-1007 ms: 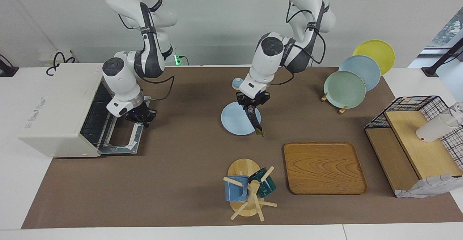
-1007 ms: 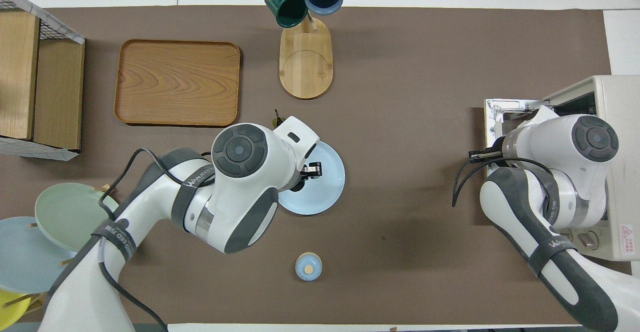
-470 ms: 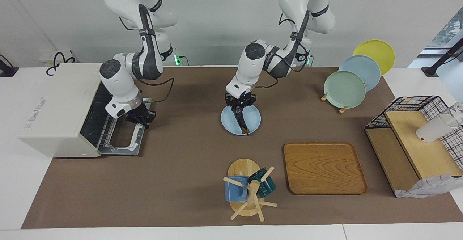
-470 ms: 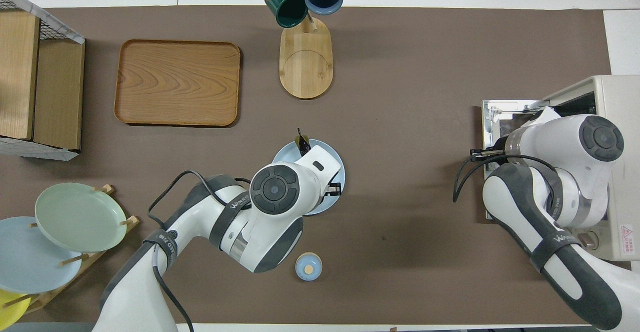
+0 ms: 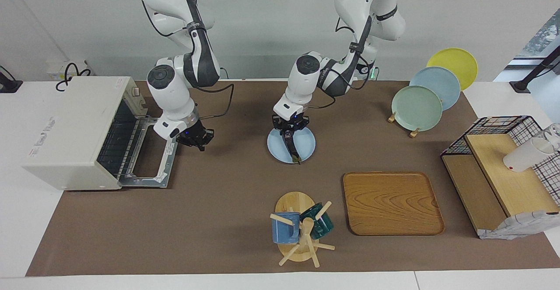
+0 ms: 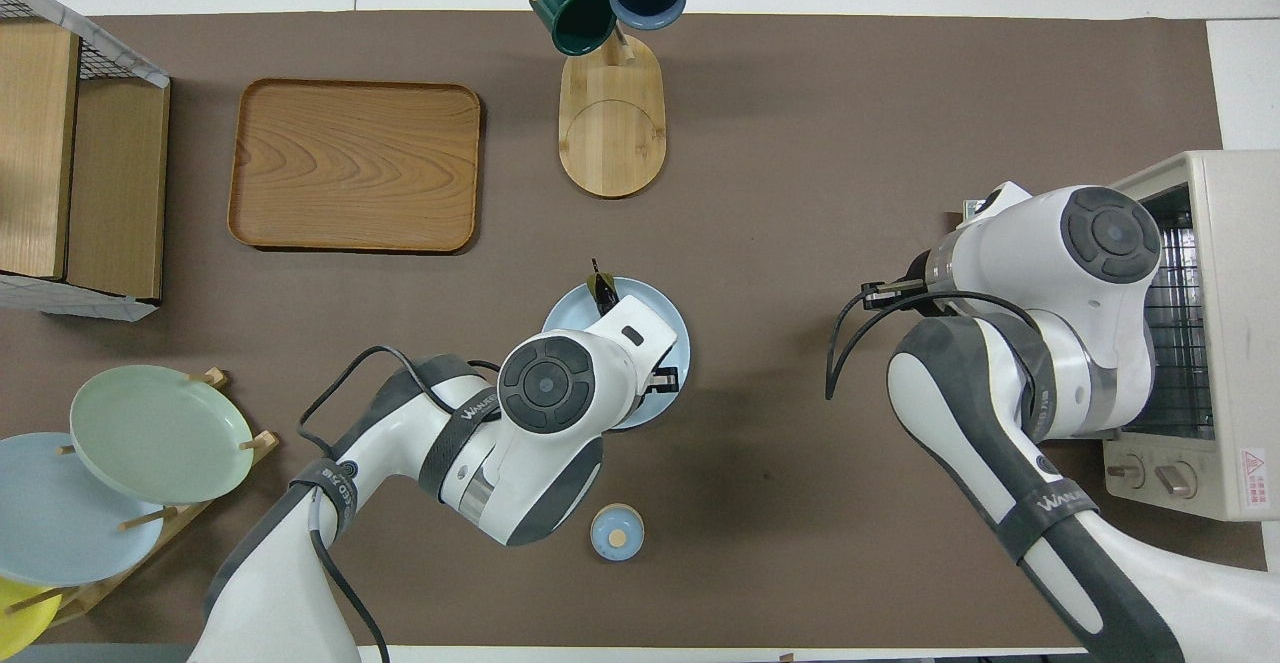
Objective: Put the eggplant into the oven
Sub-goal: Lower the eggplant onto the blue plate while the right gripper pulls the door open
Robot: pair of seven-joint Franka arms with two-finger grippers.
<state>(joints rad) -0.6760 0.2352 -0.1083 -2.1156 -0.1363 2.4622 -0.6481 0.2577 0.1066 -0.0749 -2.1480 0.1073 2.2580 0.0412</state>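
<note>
Where it hung over the mat a second ago, the eggplant (image 5: 292, 148) now lies on the blue plate (image 5: 306, 149), the left gripper (image 5: 289, 133) still closed on it; the right gripper (image 5: 195, 141), shut, has left the oven (image 5: 70, 130) door.

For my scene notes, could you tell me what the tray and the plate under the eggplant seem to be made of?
The tray looks like wood or a wood-look laminate: brown, with curved grain lines and a matte sheen. The plate under the eggplant looks like glazed ceramic or smooth plastic: uniform pale blue, no pattern; which one cannot be told.
</note>
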